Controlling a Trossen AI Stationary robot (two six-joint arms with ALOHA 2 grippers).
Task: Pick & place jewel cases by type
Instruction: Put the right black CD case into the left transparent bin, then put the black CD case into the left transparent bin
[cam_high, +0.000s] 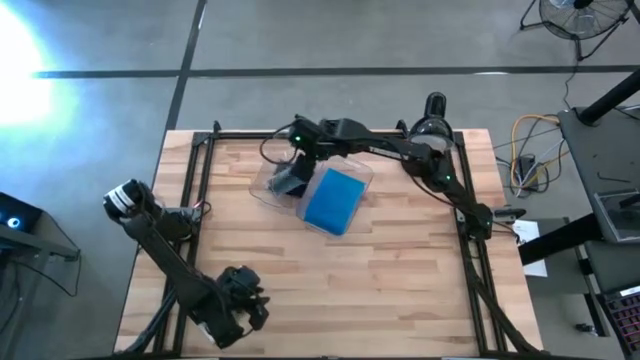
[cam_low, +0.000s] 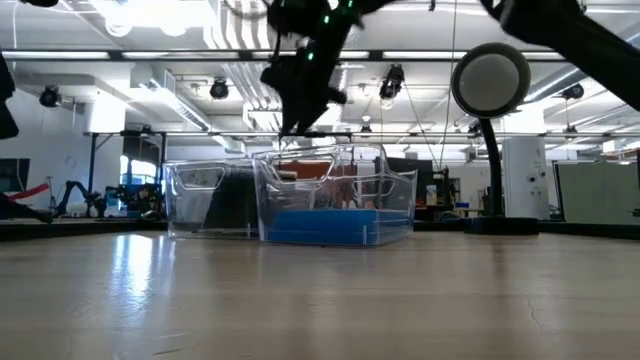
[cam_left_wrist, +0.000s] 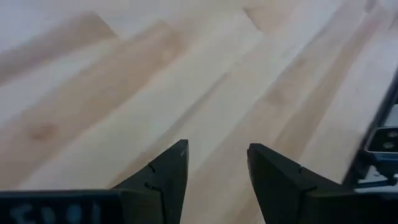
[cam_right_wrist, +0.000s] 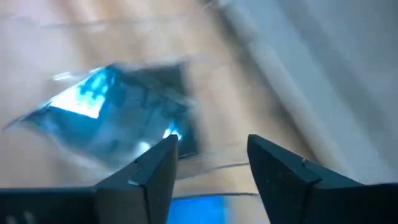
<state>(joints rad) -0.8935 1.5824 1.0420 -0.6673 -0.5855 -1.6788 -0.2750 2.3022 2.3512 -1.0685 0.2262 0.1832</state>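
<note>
Two clear bins stand side by side at the table's middle. The left bin (cam_high: 275, 180) holds dark jewel cases (cam_high: 291, 181). The right bin (cam_high: 362, 180) holds bright blue jewel cases (cam_high: 333, 200). In the low view the blue cases (cam_low: 325, 225) lie flat on their bin's floor. My right gripper (cam_high: 300, 150) hangs open and empty above the left bin, also in the low view (cam_low: 298, 105). Its wrist view (cam_right_wrist: 211, 143) shows a dark case (cam_right_wrist: 124, 118) below it. My left gripper (cam_high: 248, 300) waits open over bare wood near the front left (cam_left_wrist: 217, 149).
A black metal frame (cam_high: 200, 170) runs along the table's left, right and far sides. Bare wood (cam_high: 380, 290) lies between the bins and the near edge. The left arm's base (cam_high: 130, 200) stands at the table's left edge and the right arm's base (cam_high: 435, 125) at the far right.
</note>
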